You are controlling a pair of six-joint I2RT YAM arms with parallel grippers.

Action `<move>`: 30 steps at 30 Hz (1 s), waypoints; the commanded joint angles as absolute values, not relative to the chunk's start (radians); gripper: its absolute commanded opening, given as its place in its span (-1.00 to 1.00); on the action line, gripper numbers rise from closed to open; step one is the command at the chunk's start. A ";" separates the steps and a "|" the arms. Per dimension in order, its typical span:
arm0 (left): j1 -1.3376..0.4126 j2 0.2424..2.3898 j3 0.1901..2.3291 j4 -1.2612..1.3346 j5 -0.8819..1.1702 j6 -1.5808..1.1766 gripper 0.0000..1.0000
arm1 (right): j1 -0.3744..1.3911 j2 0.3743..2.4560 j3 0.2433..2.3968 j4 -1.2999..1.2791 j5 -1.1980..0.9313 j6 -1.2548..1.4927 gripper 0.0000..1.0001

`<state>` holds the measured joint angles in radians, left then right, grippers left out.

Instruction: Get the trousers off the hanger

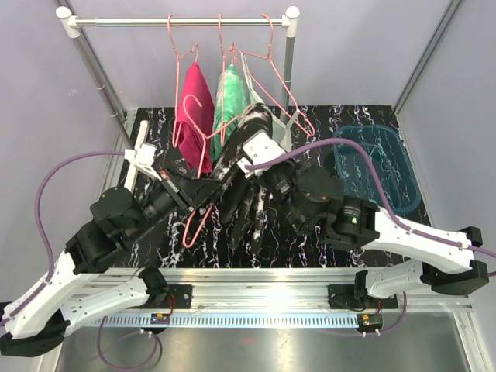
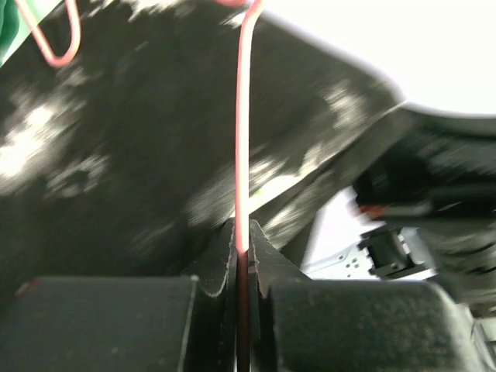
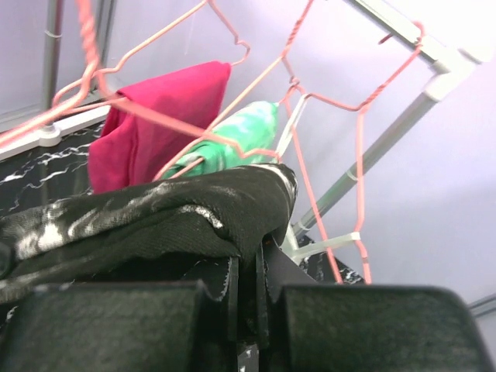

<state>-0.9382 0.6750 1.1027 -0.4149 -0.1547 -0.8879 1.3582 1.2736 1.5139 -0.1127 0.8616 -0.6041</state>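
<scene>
Left gripper [image 2: 242,249] was pinched tight on the pink wire hanger [image 2: 241,139], the thin, round rod running straight up from between its dark, matte fingers. Behind that wire hung the trousers [image 1: 246,198]: black cloth flecked with white, slightly glossy, bunched in soft folds above the table [image 1: 353,116] between the two arms, just in front of the rail [image 1: 182,22]. Right gripper [image 3: 249,262] had its fingers closed on a rolled upper fold of that same fabric, thick and rounded at the grip. Whether the trousers were threaded on the hanger could not be told. On the white metal rail, more bent pink wire hangers carried a magenta garment [image 1: 194,108] and a mottled green one [image 1: 230,101]. The tabletop was black with white marble veining, and a translucent teal tray [image 1: 403,178] with rounded corners sat at its right.
</scene>
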 commanded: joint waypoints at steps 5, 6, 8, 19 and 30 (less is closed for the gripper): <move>-0.943 0.601 0.982 -0.413 -0.071 -0.867 -1.00 | 1.342 1.236 1.770 -0.086 0.931 -0.753 -1.00; -0.943 0.585 0.960 -0.420 -0.066 -0.867 -1.00 | 1.342 1.242 1.795 -0.093 0.936 -0.768 -1.00; -0.943 0.569 0.942 -0.440 -0.055 -0.864 -1.00 | 1.342 1.259 1.866 -0.107 0.942 -0.813 -1.00; -0.943 0.488 0.877 -0.515 -0.015 -0.812 -1.00 | 1.341 1.318 2.111 -0.026 1.061 -1.083 -1.00; -0.943 0.457 0.848 -0.548 0.031 -0.776 -1.00 | 1.289 1.198 1.938 0.190 1.170 -1.322 -1.00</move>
<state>-0.9401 0.4698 0.8551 -0.5823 -0.0021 -0.8082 1.3209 1.2526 1.9625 0.1024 1.1778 -1.2682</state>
